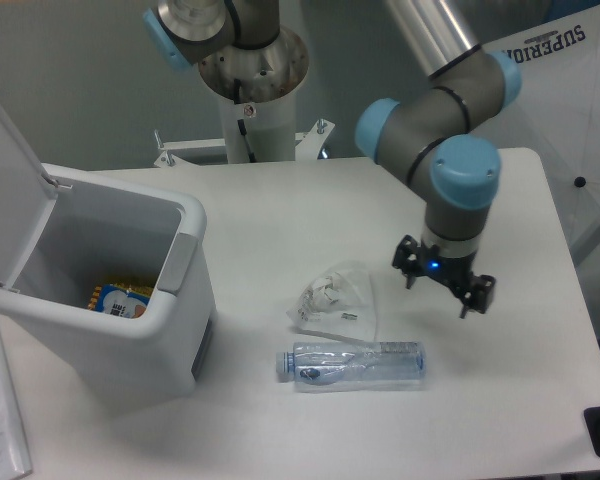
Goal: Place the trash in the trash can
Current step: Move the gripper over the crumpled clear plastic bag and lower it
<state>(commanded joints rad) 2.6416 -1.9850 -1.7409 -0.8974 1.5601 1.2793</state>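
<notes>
Clear bottle [352, 364] — gripper [443, 288] above, apart

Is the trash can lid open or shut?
Open: the trash can has its lid flipped up at the left, exposing the inside.

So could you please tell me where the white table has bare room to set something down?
Free: the far stretch behind the crumpled clear wrapper, and the near strip in front of the crushed clear bottle. Crowded: the middle, with both beside the open black gripper; the white lidded bin fills the left.

Clear crinkled plastic bottle [352, 365]; smooth white plastic trash can [130, 310].
</notes>
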